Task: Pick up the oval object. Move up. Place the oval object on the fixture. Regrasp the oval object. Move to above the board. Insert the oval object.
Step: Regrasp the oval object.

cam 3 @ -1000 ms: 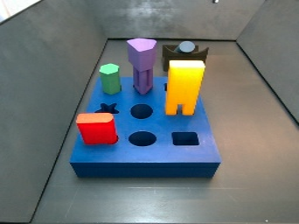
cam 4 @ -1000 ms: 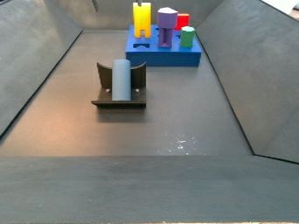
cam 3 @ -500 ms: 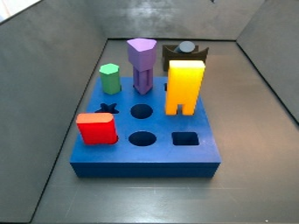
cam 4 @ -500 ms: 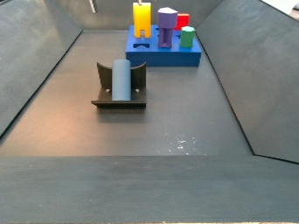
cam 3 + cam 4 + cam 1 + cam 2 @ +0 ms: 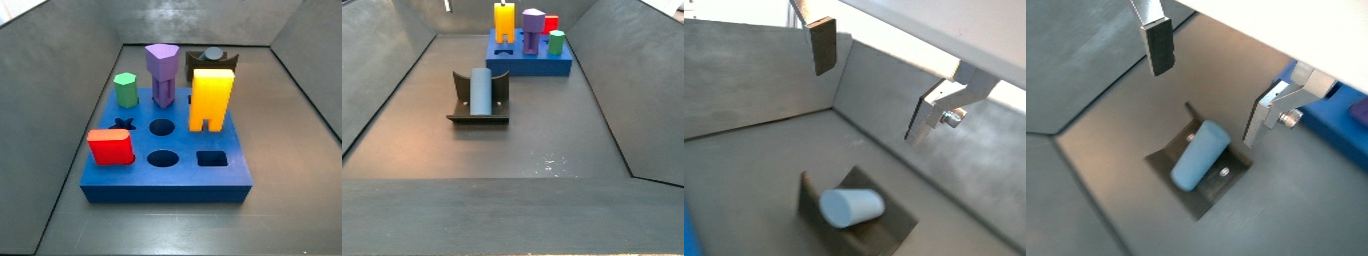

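Grey floor (image 5: 543, 140), oval object (image 5: 1200, 158) lying in fixture (image 5: 1176, 165), gripper (image 5: 1213, 85) above, fingers apart, empty.

A dark grey floor (image 5: 543, 130) inside grey walls. The black fixture (image 5: 478, 115) sits near its middle; the blue board (image 5: 529, 62) lies at the far end. The pincer (image 5: 1216, 88) hovers above the fixture, open.

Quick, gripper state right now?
Gripper: open, holding nothing, hanging above the oval object, which lies on the fixture.
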Tool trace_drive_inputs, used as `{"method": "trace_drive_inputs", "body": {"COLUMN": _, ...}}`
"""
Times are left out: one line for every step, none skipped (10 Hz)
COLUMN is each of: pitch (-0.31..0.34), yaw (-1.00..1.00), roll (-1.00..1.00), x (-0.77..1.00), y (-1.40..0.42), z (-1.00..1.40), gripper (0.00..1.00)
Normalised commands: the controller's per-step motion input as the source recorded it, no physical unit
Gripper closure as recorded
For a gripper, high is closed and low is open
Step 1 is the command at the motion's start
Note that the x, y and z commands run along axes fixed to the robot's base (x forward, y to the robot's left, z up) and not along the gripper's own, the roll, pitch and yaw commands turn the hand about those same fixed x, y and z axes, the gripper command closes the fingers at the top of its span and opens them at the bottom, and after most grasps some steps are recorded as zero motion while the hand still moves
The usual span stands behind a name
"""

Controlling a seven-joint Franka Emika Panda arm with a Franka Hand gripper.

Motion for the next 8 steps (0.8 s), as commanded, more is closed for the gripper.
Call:
{"method": "trace_drive_inputs", "body": {"pitch": -0.033, "yaw": 0.03, "roll": 1.00, "x": 0.02, "y": -0.02, "z": -0.01, "gripper": 0.00}}
{"method": "trace_drive_inputs", "body": {"pitch": -0.020, "yaw": 0.03, "roll": 1.00, "x": 0.03, "y": -0.02, "z": 0.00, "gripper": 0.00}}
{"method": "trace_drive_inputs", "body": {"pitch": -0.007, "yaw": 0.02, "roll": 1.00, "x": 0.04, "y": -0.02, "z": -0.01, "gripper": 0.00}}
{"method": "trace_drive_inputs", "body": {"pitch": 0.003, "yaw": 0.03, "roll": 1.00, "x": 0.05, "y": -0.03, "z": -0.01, "gripper": 0.00}}
{"method": "trace_drive_inputs", "body": {"pitch": 0.040, "yaw": 0.03, "roll": 1.00, "x": 0.06, "y": -0.03, "z": -0.01, "gripper": 0.00}}
{"method": "trace_drive_inputs", "body": {"pitch": 0.065, "yaw": 0.04, "roll": 0.90, "x": 0.07, "y": -0.03, "z": -0.01, "gripper": 0.00}}
{"method": "trace_drive_inputs", "body": {"pitch": 0.092, "yaw": 0.05, "roll": 0.63, "x": 0.08, "y": -0.04, "z": -0.02, "gripper": 0.00}}
{"method": "trace_drive_inputs", "body": {"pitch": 0.100, "yaw": 0.05, "roll": 0.50, "x": 0.09, "y": -0.04, "z": -0.02, "gripper": 0.00}}
